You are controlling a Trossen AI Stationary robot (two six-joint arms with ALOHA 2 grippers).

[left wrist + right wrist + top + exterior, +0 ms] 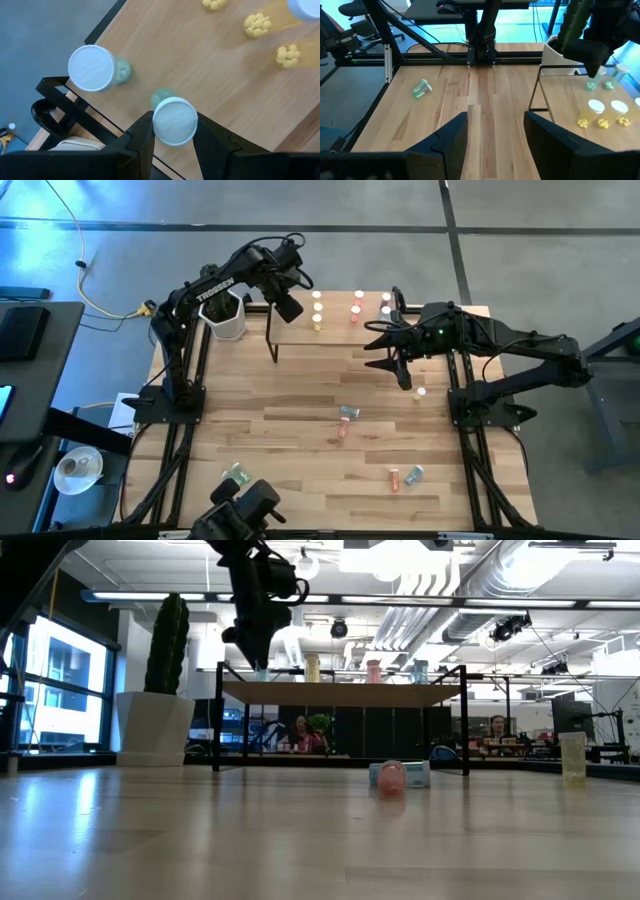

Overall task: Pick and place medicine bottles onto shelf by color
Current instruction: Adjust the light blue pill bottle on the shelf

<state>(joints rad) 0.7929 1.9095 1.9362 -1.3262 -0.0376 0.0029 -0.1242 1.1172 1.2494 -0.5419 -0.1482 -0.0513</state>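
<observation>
My left gripper (173,145) is closed on a green bottle (174,120): the two dark fingers (142,142) press against either side of its white cap, and the pale green body shows just past the cap. I hold it upright over the left end of the shelf (335,335), close to the shelf's edge. Just beside it, another green bottle (95,69) stands on the shelf board, apart from my fingers. Farther along the same board are the yellow bottles (257,24), their pills showing through the sides.

From above, my left arm reaches over the shelf's left end beside the white pot (226,318) with the cactus. Along the shelf stand rows of bottles with white caps: yellow ones (317,310), pink-red ones (355,310) and a pale one (386,304) nearer the right end.

My right gripper (495,132) is spread open and holds nothing; it hangs over the table (300,470) just off the shelf's right end. One yellow bottle (420,392) stands on the table near it.

More bottles lie on their sides on the table: a teal one (350,412) and a pink one (343,430) around the middle, a pink-red one (395,478) touching or nearly touching a teal one (414,474) towards the front right, and a green one (237,474) at the front left.
</observation>
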